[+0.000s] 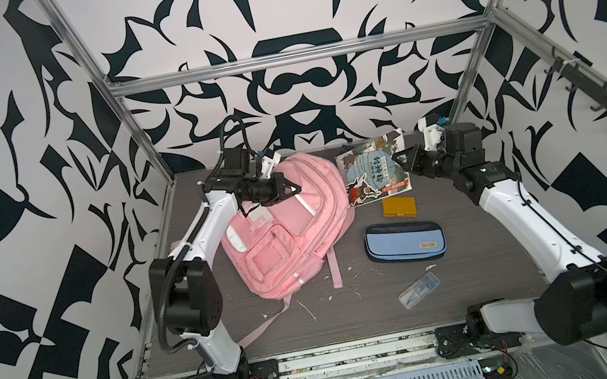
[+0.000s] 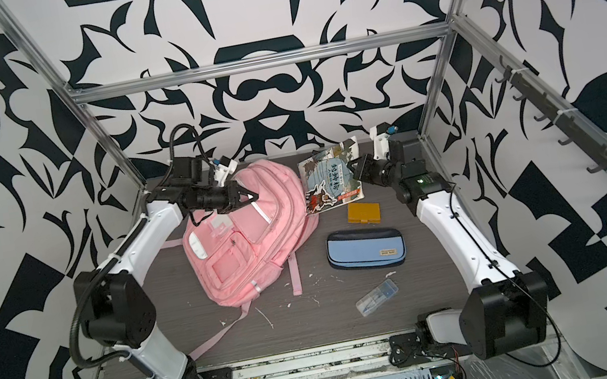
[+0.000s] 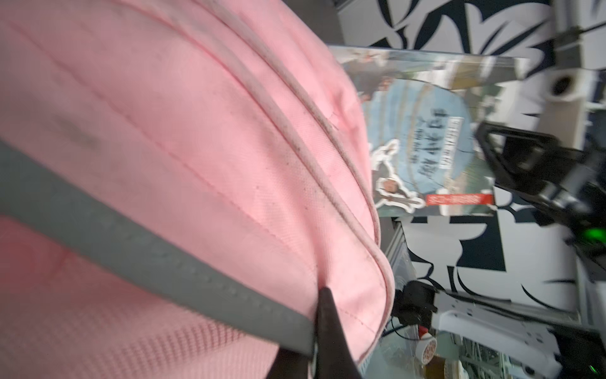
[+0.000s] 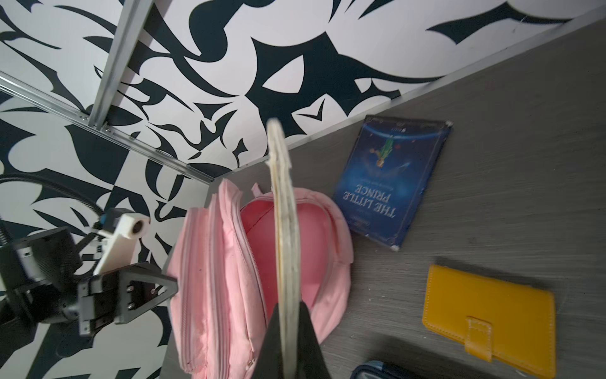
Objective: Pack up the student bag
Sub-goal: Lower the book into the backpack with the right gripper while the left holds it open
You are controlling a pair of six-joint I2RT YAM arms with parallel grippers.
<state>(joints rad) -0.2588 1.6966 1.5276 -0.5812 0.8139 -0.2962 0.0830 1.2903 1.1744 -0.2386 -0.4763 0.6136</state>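
Observation:
The student bag (image 1: 281,241) (image 2: 244,247) is a large pink backpack lying front-up at the table's left centre. My left gripper (image 1: 295,190) (image 2: 252,197) is at its upper front and shut, pinching pink fabric beside a grey reflective strip (image 3: 137,249). In the left wrist view the gripper (image 3: 323,293) has its fingers pressed together on a fold. My right gripper (image 1: 399,158) (image 4: 285,308) is shut on an illustrated book (image 1: 370,172) (image 2: 330,181) (image 3: 426,137). It holds the book on edge, just right of the bag's top. The bag's main compartment (image 4: 259,226) gapes open behind the book's edge (image 4: 282,197).
A dark blue book (image 4: 393,183) lies flat by the back wall. A yellow wallet (image 1: 399,207) (image 4: 485,315), a light-blue and navy pencil case (image 1: 404,242) and a clear plastic box (image 1: 418,290) lie right of the bag. Pink straps (image 1: 334,269) trail toward the front.

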